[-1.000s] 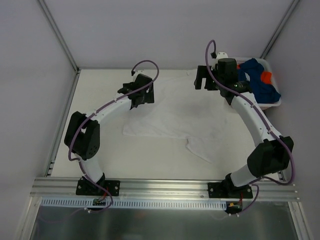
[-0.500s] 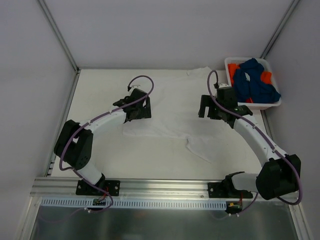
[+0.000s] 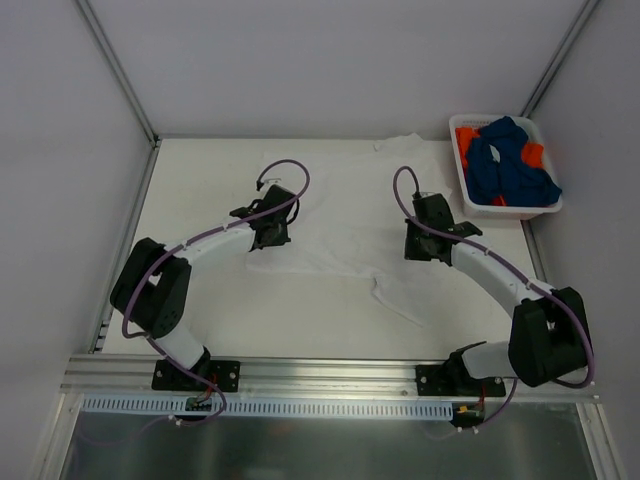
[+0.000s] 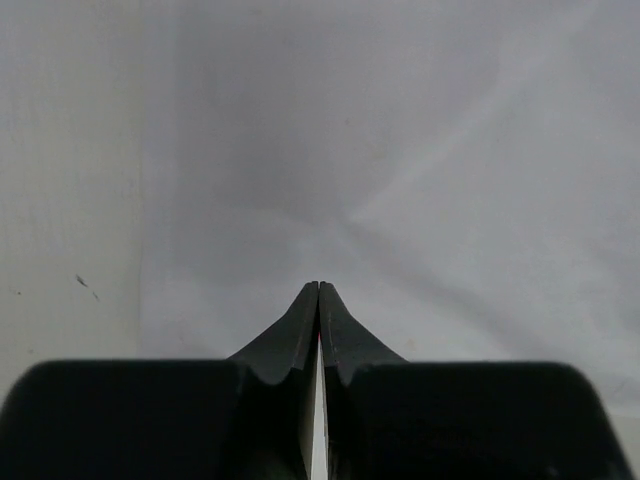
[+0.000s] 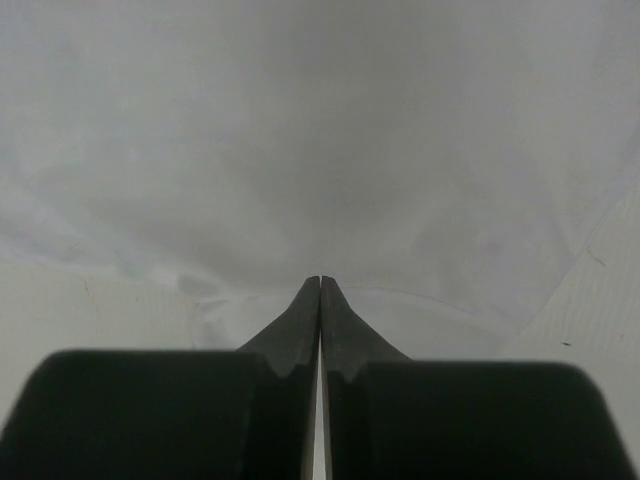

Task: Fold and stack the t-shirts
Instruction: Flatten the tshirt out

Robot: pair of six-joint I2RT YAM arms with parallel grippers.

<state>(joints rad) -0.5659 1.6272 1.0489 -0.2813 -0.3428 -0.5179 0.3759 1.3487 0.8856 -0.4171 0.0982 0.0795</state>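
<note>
The plain white cloth t-shirt [image 3: 340,215] lay spread flat on the pale counter [image 3: 200,180], probably laid out for folding. The left pincer [image 3: 268,236] stood low over its left edge and the right pincer [image 3: 420,246] over its right. Both had their jaws pressed together, and I could not tell whether either pinched cloth. The dark blue shirts [image 3: 510,172] and bright orange shirts [image 3: 533,153] lay heaped in the white plastic basket [image 3: 553,206] at the far right corner, well apart. Bare counter lay open nearer the arms.

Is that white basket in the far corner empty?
No, the basket holds a crumpled dark blue t-shirt with bright orange cloth showing beside it.
</note>
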